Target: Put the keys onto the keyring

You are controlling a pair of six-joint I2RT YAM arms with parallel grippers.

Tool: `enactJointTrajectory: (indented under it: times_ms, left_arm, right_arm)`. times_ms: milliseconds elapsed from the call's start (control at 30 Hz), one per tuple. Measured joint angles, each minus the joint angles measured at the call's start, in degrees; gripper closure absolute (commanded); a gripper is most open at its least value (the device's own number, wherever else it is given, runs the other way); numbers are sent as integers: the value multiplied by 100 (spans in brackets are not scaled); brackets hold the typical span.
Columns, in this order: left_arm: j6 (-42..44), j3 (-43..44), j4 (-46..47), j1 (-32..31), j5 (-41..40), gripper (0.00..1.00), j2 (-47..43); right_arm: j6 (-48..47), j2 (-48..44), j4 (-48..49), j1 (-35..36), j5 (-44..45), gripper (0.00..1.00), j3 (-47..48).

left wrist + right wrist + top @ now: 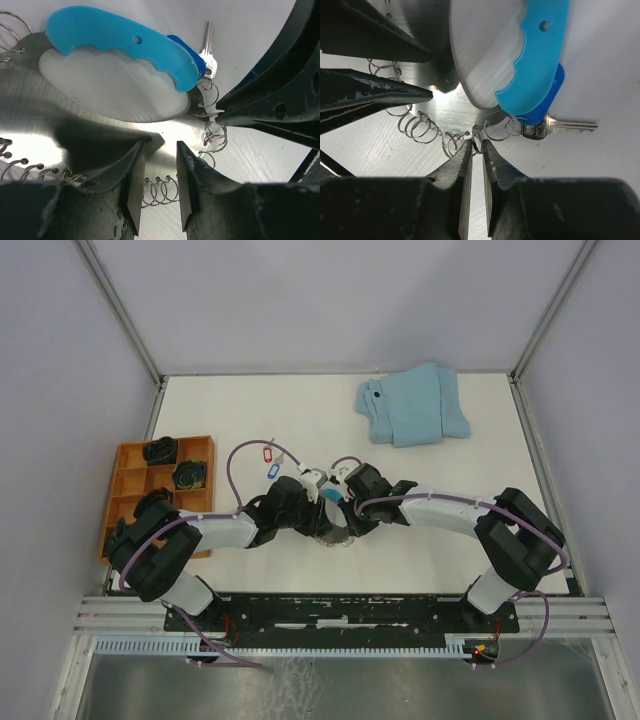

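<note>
The keyring [330,532] lies mid-table between both arms. It is a shiny metal plate [100,130] with a bright blue curved plastic section [115,40] and small wire rings along its edge. One silver key [567,126] with a blue tag [547,102] hangs from a ring beside the blue section. My right gripper [477,145] is slightly open around one small wire ring at the plate's edge. My left gripper [160,146] stands open over the plate's edge, with a row of rings between its fingers, apart from them. Two loose keys, red-tagged [266,454] and blue-tagged [273,471], lie behind the arms.
An orange compartment tray [125,502] with dark items stands at the left edge. A folded light-blue cloth [412,405] lies at the back right. The two grippers' fingers are close together over the keyring.
</note>
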Motion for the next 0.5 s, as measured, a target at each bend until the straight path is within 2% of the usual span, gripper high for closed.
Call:
enactJointTrajectory:
  times_ms: [500]
  left_arm:
    - [-120, 92, 63, 70, 76, 62, 175]
  right_arm:
    - [-131, 240, -463, 103, 243, 79, 415]
